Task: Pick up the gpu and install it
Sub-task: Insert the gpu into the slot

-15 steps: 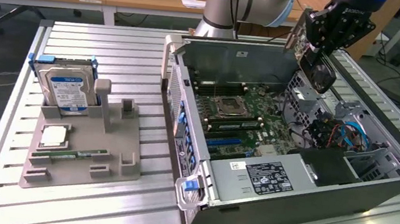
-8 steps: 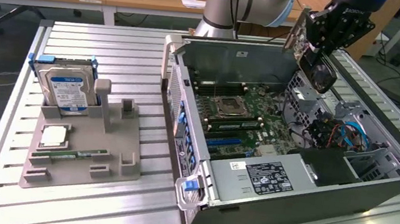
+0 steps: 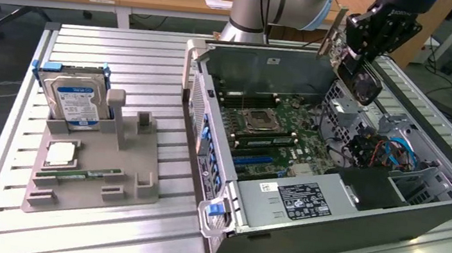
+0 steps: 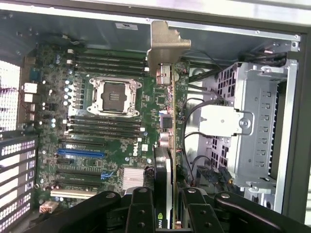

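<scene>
The gripper [image 3: 372,44] is clamped on the gpu [image 3: 358,78], with one black finger [image 4: 141,208] on each flat face of the card at its near end. In the exterior view the card hangs tilted in the air over the far corner of the open computer case [image 3: 324,242], toward that view's right, clear of the parts below.

From the wrist the gpu [image 4: 167,174] appears edge-on. Its long axis runs straight away from the gripper [image 4: 167,216], and its silver end bracket [image 4: 164,46] is at the far end, toward the case's wall. It lines up between the motherboard [image 4: 97,145], with its empty CPU socket [image 4: 114,97], and the metal drive cage [image 4: 262,116].

On the slatted table [image 3: 132,50], a grey tray [image 3: 88,194] holds an upright hard drive [image 3: 78,99], a processor chip [image 3: 61,153] and a memory stick [image 3: 73,174] standing on its long edge.
</scene>
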Controlling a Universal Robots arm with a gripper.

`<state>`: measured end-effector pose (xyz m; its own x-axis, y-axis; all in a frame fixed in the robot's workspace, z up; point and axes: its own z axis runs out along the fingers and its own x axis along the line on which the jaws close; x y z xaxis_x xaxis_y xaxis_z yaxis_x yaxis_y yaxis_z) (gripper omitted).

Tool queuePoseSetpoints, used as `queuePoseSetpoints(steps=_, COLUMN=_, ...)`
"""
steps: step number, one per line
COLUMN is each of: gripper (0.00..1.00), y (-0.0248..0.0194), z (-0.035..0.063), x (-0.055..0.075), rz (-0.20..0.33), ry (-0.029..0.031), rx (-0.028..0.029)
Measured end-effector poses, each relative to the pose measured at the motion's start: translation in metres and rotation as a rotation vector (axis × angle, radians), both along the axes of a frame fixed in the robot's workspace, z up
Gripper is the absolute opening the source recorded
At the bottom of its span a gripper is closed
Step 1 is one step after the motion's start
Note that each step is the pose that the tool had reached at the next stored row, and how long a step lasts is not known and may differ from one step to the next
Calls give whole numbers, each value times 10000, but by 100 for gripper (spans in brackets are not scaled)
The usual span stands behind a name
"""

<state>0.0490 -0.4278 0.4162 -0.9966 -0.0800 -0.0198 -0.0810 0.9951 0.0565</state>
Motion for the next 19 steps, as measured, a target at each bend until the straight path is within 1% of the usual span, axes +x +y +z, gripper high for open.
queuePoseSetpoints(steps=19, gripper=27, y=0, z=0, x=0, rz=1783, ry=-4, rx=1)
